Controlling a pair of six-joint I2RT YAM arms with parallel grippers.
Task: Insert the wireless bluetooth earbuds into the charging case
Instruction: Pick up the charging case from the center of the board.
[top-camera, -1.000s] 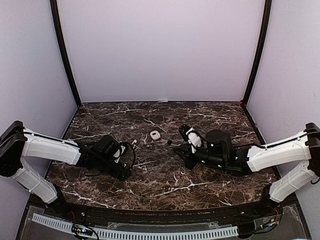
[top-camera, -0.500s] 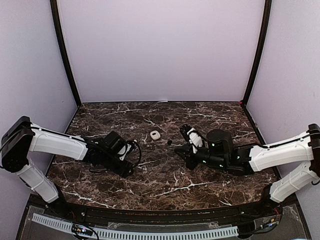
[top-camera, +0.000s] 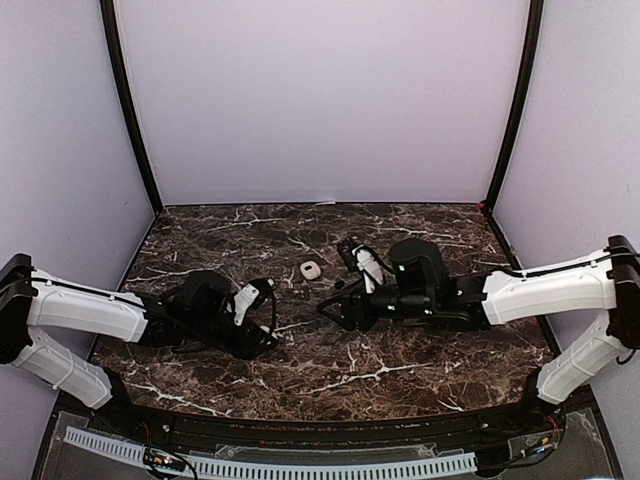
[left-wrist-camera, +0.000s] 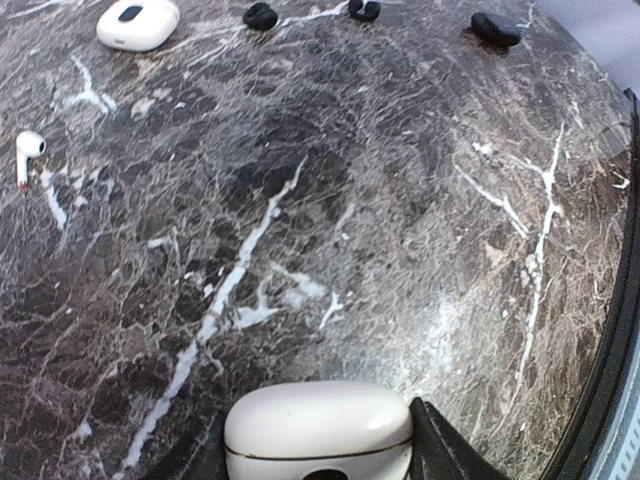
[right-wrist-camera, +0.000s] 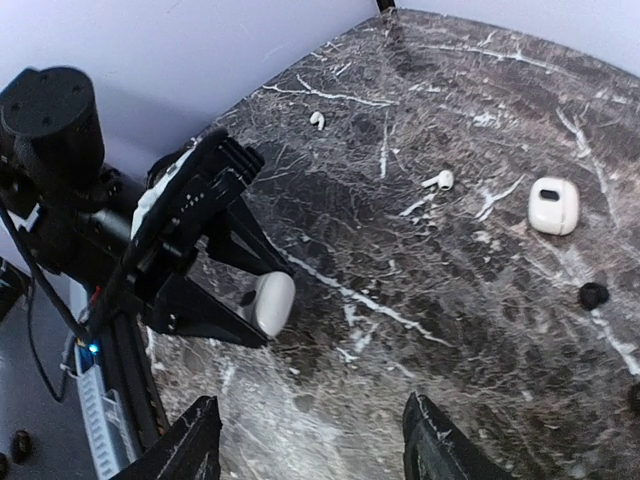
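You've got a dark marble tabletop (top-camera: 420, 225) across mid-frame, plain lilac walls (top-camera: 320, 100) behind and on both sides, black corner posts (top-camera: 131, 110) upper left and right, and a white slotted strip (top-camera: 270, 467) along the bottom edge.

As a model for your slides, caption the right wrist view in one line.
Left gripper grips a smooth white pebble-shaped case; two white stemmed earbuds lie beyond on dark marble tabletop.

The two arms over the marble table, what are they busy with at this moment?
The left claw grips a white charging case. The right claw is open and empty. White earbuds and black earbuds lie loose on the marble table, near a second small white case.
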